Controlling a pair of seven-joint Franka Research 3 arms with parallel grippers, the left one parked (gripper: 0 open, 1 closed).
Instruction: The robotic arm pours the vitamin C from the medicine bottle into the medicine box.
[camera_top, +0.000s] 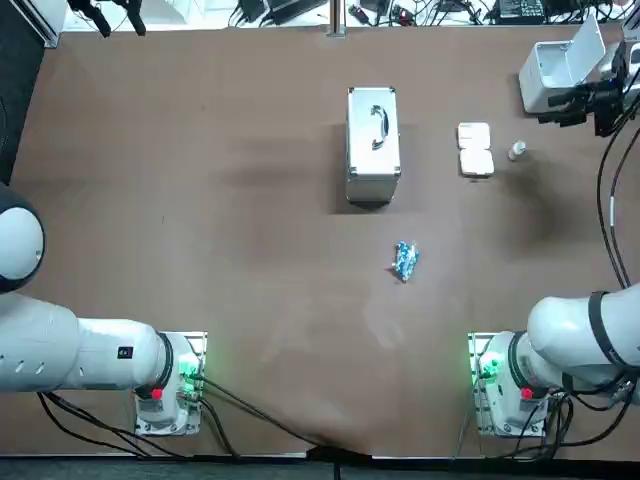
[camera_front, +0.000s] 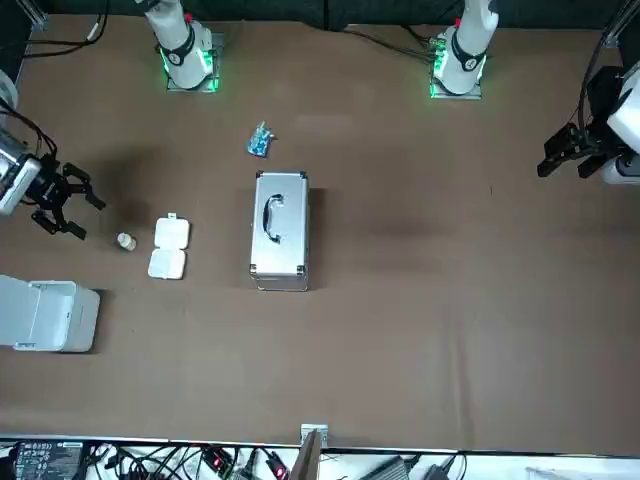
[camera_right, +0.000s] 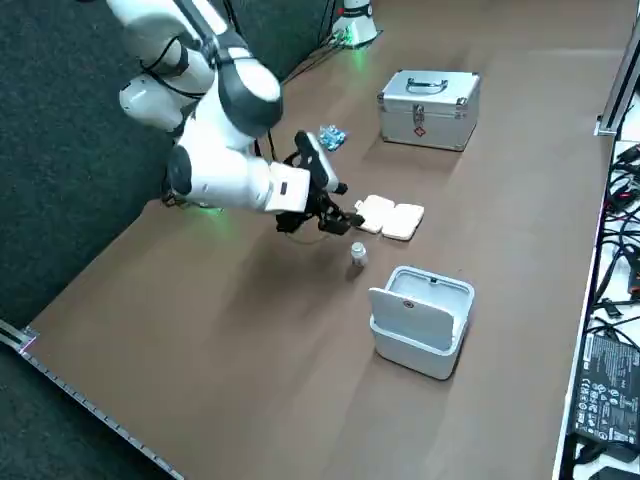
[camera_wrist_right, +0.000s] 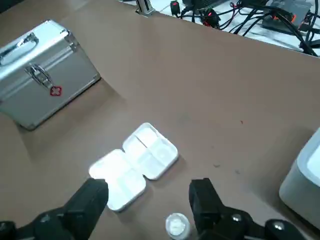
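The small white medicine bottle (camera_top: 516, 151) (camera_front: 125, 241) (camera_right: 358, 256) (camera_wrist_right: 176, 225) stands upright on the brown table, capped. Beside it the white medicine box (camera_top: 475, 149) (camera_front: 168, 247) (camera_right: 390, 217) (camera_wrist_right: 134, 165) lies open, both halves flat with their compartments showing. My right gripper (camera_top: 556, 108) (camera_front: 80, 212) (camera_right: 340, 212) (camera_wrist_right: 150, 192) hovers open above the table on the bottle's outer side, tilted toward the bottle and box. Nothing is held between its fingers; in the wrist view the bottle shows low between them, apart from both.
A silver first-aid case (camera_top: 372, 145) (camera_front: 279, 230) (camera_right: 428, 108) (camera_wrist_right: 42, 75) lies shut mid-table. A blue packet (camera_top: 404, 260) (camera_front: 261, 142) lies nearer the arm bases. A white lidded bin (camera_top: 560, 65) (camera_front: 45, 315) (camera_right: 420, 315) stands open beyond the bottle, near the far right corner.
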